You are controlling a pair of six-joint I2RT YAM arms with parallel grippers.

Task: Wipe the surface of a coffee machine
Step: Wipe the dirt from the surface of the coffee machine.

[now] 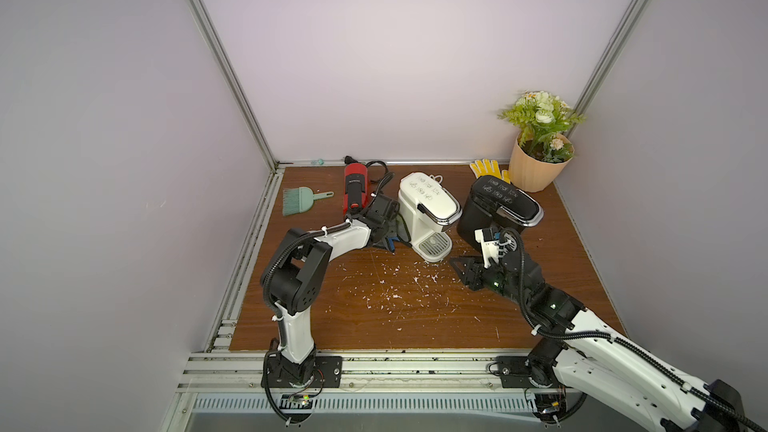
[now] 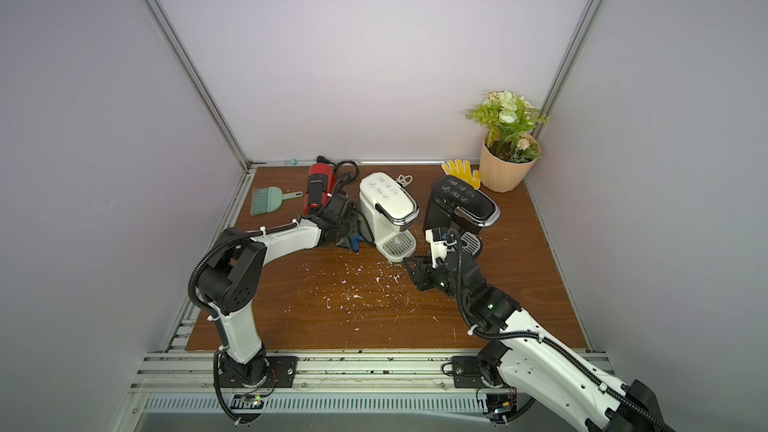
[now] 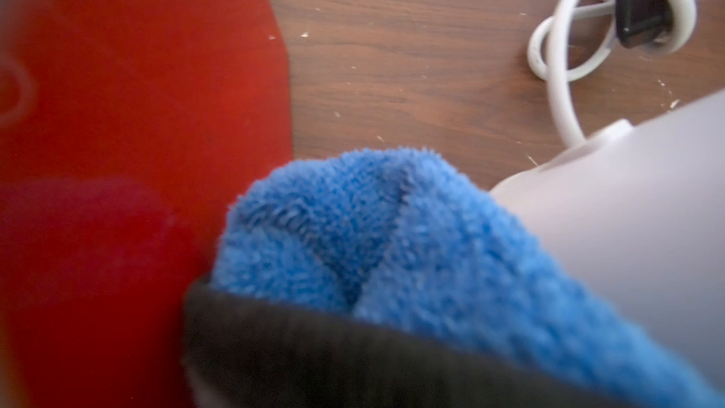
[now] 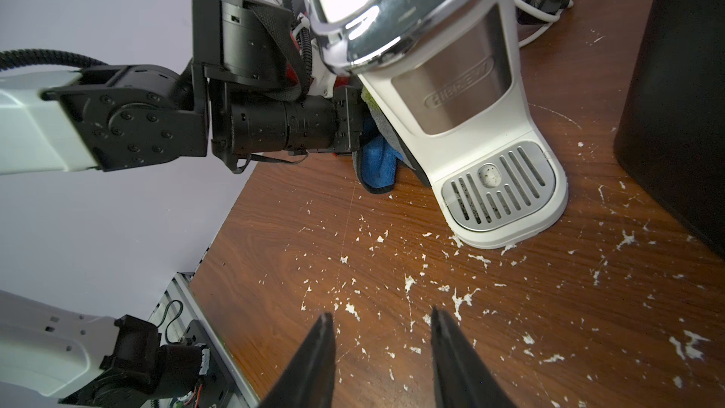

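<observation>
Both top views are bright and even. The back wall glows palest in the middle, and shadows on the tabletop are faint. In the left wrist view the red machine is a blur and the blue cloth looks soft. In the right wrist view the white coffee machine has white glare on its shiny lid, and the right tool is fuzzy.
</observation>
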